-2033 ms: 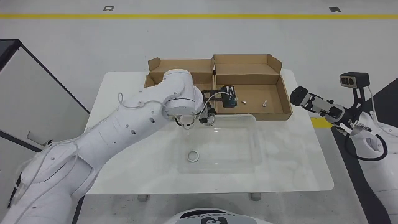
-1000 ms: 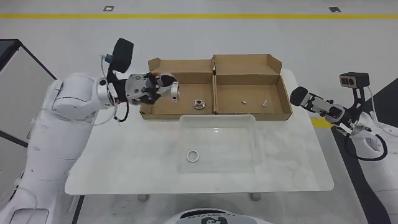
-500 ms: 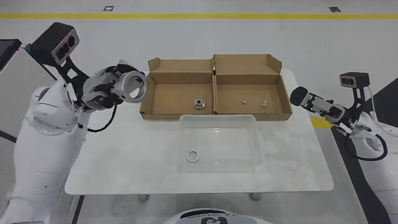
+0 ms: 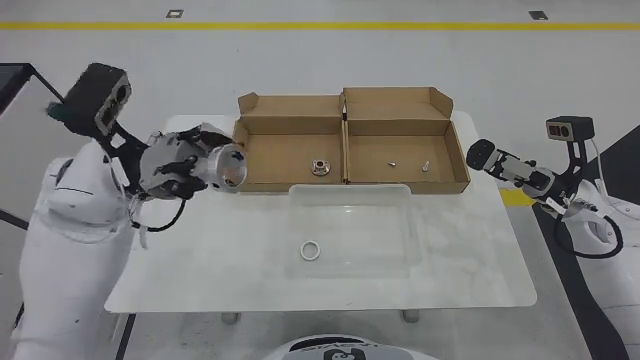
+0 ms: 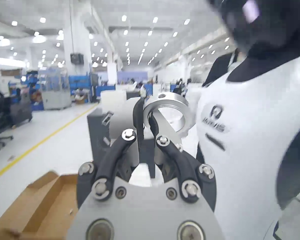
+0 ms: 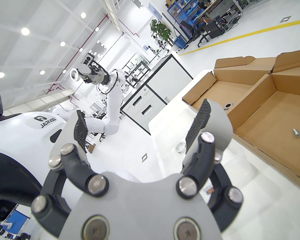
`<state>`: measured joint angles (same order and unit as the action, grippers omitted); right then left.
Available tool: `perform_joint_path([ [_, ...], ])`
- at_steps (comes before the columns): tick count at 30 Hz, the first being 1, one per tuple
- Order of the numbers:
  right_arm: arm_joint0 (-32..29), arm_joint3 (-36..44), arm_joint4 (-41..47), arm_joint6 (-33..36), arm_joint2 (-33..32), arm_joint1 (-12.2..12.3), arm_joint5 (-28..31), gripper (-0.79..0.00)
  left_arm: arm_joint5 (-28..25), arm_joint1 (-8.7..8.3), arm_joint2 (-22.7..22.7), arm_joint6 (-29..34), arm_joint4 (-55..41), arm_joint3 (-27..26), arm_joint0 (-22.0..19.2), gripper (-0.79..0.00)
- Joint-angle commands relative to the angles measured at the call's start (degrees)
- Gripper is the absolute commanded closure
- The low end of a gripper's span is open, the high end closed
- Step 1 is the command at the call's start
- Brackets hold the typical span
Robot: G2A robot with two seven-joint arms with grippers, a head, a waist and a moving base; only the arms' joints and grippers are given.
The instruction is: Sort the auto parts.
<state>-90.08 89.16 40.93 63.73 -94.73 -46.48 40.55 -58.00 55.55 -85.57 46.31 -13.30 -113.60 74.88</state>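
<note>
My left gripper [image 5: 145,116] is shut on a large metal ring [image 5: 168,112], one finger through its hole. In the top view this gripper [image 4: 215,165] holds the ring [image 4: 231,167] up in the air by the left end of the cardboard box [image 4: 345,110]. The box's left compartment holds a flanged metal part [image 4: 319,168]; its right compartment holds two small bolts [image 4: 393,163]. A small ring [image 4: 311,251] lies in the clear tray [image 4: 400,260]. My right gripper [image 6: 142,123] stands open with nothing in it, off the table's right edge [image 4: 482,155].
The white table [image 4: 200,250] has free room left of the tray. In the right wrist view the box [image 6: 265,93], one bolt [image 6: 295,133] and the tray's ring [image 6: 180,146] lie ahead. A dark-framed cabinet [image 4: 40,150] stands to the left.
The left arm swung from over the box and tray out to the table's left side with the large ring in its gripper, then moved slightly back toward the box. The right arm has stayed still.
</note>
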Motion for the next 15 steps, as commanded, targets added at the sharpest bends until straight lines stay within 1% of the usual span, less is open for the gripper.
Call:
perform_joint_path([
  [1,0.0,0.0,0.0,0.0,0.0,0.0,0.0,-0.785,0.0,-0.65,0.67,-0.01,-1.29,0.15,-0.14,0.0],
  [5,0.0,0.0,0.0,0.0,0.0,0.0,0.0,-0.785,0.0,-1.74,0.49,-0.02,-2.64,0.25,-0.12,0.0],
  [9,0.0,0.0,0.0,0.0,0.0,0.0,0.0,-0.785,0.0,-2.15,-0.73,-0.02,-7.91,-0.47,-0.02,0.0],
  [12,0.0,0.0,0.0,0.0,0.0,0.0,0.0,-0.785,0.0,-1.8,-2.24,-0.02,-14.7,-1.37,0.12,0.0],
  [15,0.0,0.0,0.0,0.0,0.0,0.0,0.0,-0.785,0.0,-0.85,-4.24,-0.01,-21.66,-2.13,0.32,0.0],
])
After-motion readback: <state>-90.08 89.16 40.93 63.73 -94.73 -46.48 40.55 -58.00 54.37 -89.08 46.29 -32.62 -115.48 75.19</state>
